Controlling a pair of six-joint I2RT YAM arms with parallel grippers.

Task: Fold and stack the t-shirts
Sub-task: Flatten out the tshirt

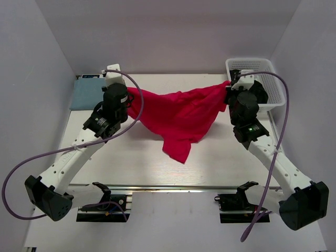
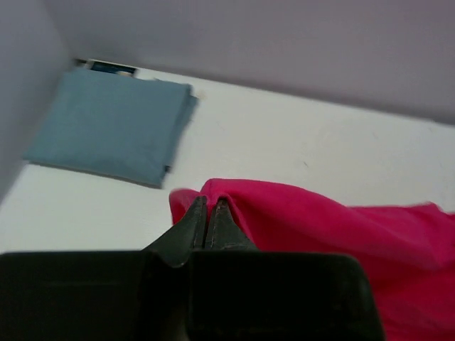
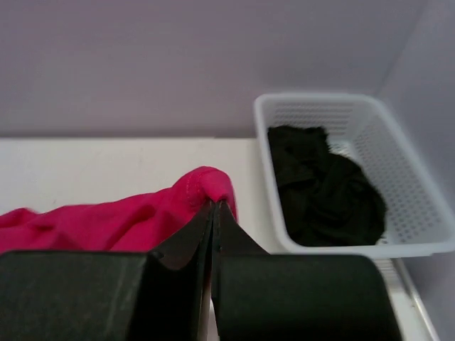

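Left claw point(image 2: 210, 207): pinched shut on one top corner of the red t-shirt point(image 1: 181, 118), jaws squeezed together with cloth bunched at the tips.
Right claw point(image 3: 215, 206): same deal on the opposite corner, clamped on a little fold of red fabric just beside the basket point(image 1: 252, 62).
Red t-shirt, where it's at: strung up between the two arms over the back half of the table point(image 1: 131, 163). The top edge sags a bit in the middle and the rest hangs down rumpled to a point. Can't tell if the low end touches the tabletop. Zero folds in it so far.
Blue-grey t-shirt point(image 1: 86, 94): neat flat rectangle in the far-left corner, just behind the left arm. Looks finished to me.
Basket contents: dark crumpled cloth point(image 3: 320, 185) in there. Might be another shirt, honestly can't say.
Progress: I'd guess one shirt done and one barely started, so under halfway if that dark thing counts too.
Left to do: lay the red one out flat, fold it, then park it on the blue-grey one.
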